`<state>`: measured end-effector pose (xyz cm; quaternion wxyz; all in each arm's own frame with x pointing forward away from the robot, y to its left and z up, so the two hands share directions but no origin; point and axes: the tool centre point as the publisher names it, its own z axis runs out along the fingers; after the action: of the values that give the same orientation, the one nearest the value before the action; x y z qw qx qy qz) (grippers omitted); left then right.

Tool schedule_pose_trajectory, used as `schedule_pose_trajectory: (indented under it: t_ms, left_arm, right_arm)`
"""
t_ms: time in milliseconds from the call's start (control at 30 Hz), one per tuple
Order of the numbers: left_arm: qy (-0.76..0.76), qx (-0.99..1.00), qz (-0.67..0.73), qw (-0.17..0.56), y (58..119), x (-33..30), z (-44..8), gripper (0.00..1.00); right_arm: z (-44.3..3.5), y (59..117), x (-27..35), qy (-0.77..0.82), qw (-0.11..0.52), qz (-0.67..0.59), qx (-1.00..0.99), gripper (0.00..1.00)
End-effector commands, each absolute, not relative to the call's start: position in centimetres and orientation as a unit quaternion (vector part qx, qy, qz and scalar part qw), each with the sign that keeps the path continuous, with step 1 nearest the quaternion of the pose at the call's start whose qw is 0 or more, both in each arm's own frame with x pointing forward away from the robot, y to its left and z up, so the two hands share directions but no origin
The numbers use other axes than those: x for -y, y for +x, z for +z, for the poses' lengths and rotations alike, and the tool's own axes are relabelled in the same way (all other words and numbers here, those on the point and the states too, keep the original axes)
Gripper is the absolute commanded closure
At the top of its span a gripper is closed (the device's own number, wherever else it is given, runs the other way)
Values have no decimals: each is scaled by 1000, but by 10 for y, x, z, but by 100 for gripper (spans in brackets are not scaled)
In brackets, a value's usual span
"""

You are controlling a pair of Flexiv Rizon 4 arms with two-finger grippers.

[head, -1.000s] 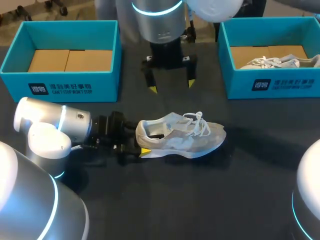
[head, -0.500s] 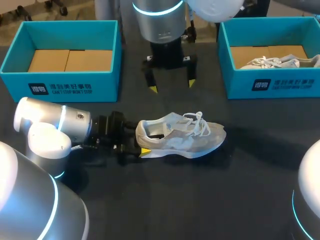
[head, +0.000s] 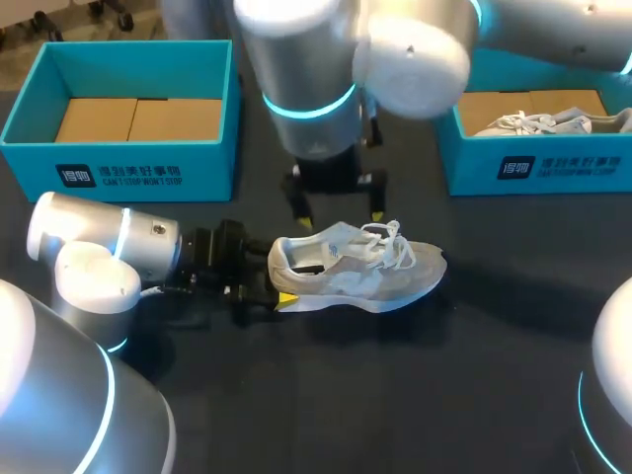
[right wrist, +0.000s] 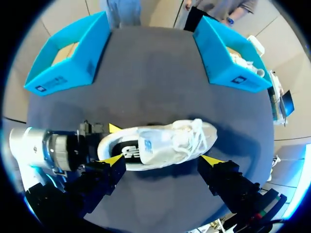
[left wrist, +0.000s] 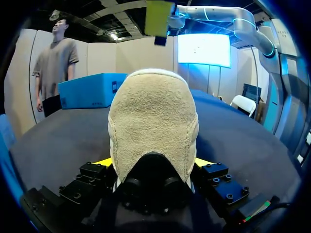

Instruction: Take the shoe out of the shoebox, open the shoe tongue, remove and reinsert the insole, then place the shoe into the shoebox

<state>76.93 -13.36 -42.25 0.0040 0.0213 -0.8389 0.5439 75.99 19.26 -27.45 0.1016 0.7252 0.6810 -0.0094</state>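
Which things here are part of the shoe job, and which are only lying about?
Job: shoe, held at the heel by the left gripper; right gripper open above it; empty shoebox.
Lying about: second shoebox, other shoe inside.

Shoe (head: 360,267): in the left wrist view only the heel showed. It filled the view and hid the laces and toe. The opening showed in the right wrist view, so the dark insole with its white logo could be made out.
Left gripper (head: 278,283): fingers mostly behind the heel. The head view showed one yellow tip, the left wrist view a sliver on each side.
Right-hand shoebox (head: 553,168): cut off by the head view's edge, its far left corner behind the right arm (head: 316,69).
Second shoe (head: 553,121): only partly seen inside that box.
Left arm (head: 99,252): nearest links cut off at the corner.
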Motion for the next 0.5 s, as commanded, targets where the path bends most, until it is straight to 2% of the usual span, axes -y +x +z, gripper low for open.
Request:
schedule_pose_trajectory:
  t_ms: [33,500]
  left_arm:
    - [22,839,544,4,769,134,-427,100]
    - [22,839,544,4,769,134,-427,100]
  right_arm:
    - [-303,762,-208,728,102,-16,-677,0]
    - [-335,760,-209,732,127,-50,-667,0]
